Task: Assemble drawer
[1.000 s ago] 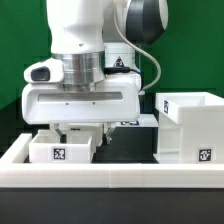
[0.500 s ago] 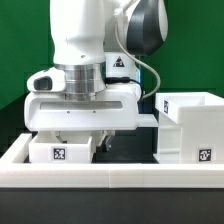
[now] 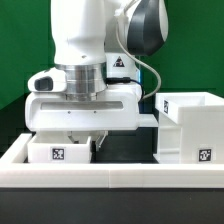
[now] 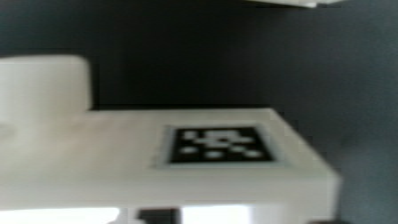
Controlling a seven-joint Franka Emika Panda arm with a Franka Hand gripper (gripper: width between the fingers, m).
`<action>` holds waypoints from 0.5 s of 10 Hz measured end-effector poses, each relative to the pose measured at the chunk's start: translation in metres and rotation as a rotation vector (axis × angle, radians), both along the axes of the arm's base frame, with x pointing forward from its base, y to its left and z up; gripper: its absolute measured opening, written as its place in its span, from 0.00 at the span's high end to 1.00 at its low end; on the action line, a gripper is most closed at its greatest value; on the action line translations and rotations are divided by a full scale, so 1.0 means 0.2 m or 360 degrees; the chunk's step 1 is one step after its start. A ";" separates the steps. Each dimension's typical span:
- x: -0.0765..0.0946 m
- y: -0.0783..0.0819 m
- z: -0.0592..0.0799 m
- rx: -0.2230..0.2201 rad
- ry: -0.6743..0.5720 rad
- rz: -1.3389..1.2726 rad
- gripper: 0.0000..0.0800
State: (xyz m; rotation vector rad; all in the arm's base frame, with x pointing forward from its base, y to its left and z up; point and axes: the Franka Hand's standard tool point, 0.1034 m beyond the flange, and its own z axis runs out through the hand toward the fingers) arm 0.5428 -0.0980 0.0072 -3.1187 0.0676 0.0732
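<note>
One small white drawer tray with a square tag sits at the exterior view's left, behind the front rail. My gripper is lowered onto the tray's right end. One finger is inside the tray and one is outside its right wall, and the jaws look apart. The tall white casing stands at the exterior view's right, tag low on its front. A white part shows between the hand and the casing, and I cannot tell what it is. The wrist view is blurred and shows the tray's tagged face close up.
The long low white rail runs across the front of the black table. A green backdrop lies behind the arm. Another white shape shows in the wrist view beside the tray.
The hand came down onto the tray's right end between one second and half a second ago. Since then it has been closing. The tray has shifted slightly left, and the casing has not moved.
</note>
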 end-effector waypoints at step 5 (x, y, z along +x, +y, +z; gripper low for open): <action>0.00 0.00 0.00 0.0000 0.0000 0.0000 0.95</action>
